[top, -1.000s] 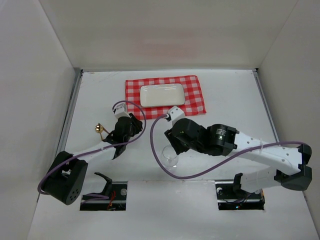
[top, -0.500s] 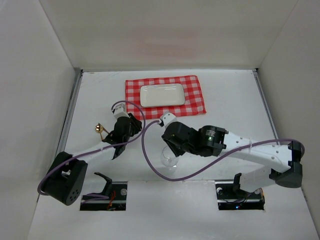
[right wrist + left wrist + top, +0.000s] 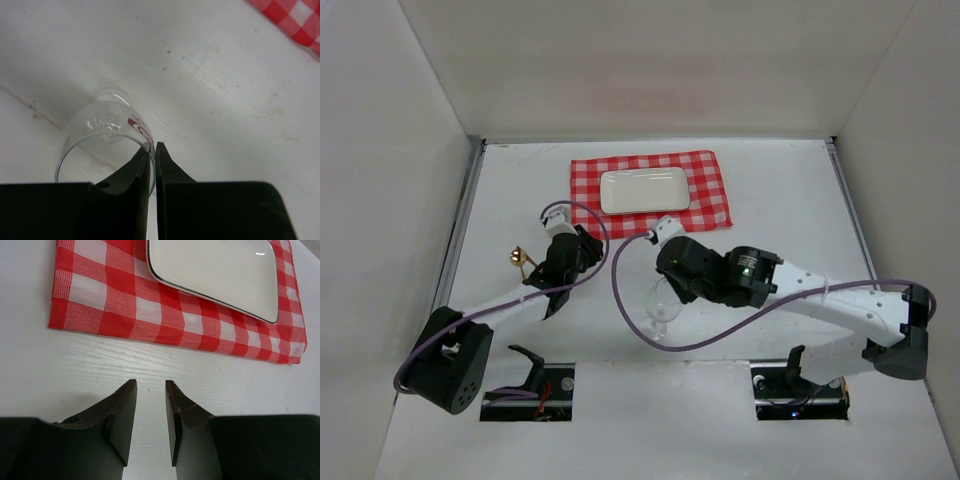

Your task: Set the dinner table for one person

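While right tool (image 3: 152,146) pinches glass (image 3: 100,125), plate (image 3: 644,190) on cloth (image 3: 710,205)

The table (image 3: 60,370) was seen to be matt white, marked with a faint wood-like grain. The checked cloth (image 3: 100,295) was shown as woven fabric, its weave visible. The plate (image 3: 215,275) was finished glossy and smooth, edged with a thin dark line. The glass (image 3: 95,130) was seen as clear and shiny. The fingers (image 3: 120,415) of the left end effector (image 3: 150,386) were finished dark and matt.
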### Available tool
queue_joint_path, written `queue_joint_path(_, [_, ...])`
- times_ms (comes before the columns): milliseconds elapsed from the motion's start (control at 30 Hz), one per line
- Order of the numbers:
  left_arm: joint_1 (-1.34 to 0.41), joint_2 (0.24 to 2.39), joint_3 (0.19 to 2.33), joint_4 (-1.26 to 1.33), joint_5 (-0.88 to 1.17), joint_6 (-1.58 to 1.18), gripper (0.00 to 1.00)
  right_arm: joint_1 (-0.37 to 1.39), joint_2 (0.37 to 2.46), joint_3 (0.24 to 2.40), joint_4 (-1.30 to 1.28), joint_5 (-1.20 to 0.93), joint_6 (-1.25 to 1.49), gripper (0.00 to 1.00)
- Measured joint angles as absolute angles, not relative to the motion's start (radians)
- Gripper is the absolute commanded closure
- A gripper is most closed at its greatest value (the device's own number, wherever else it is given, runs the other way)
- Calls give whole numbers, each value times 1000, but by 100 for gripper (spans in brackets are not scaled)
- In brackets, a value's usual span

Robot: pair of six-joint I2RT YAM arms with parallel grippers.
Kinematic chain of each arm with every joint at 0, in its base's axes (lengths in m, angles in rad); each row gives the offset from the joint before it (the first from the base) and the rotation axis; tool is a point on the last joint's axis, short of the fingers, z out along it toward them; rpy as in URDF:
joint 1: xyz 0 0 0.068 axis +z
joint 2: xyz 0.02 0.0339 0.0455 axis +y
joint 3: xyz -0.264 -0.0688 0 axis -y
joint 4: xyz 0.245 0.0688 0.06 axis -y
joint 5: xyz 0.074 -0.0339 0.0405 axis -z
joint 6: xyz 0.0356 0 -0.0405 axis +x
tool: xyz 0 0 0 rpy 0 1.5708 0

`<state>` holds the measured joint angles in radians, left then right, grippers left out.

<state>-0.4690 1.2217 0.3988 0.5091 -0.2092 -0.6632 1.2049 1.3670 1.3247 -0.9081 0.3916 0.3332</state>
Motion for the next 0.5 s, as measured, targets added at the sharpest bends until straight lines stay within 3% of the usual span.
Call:
queue_joint_path(267, [-466, 1215, 398, 512, -209, -667, 71, 965, 1266, 1373, -811, 460, 294, 96])
queue_joint_path(500, [-460, 1211, 392, 516, -210, -671, 70, 589, 1512, 1630, -665, 480, 240, 98])
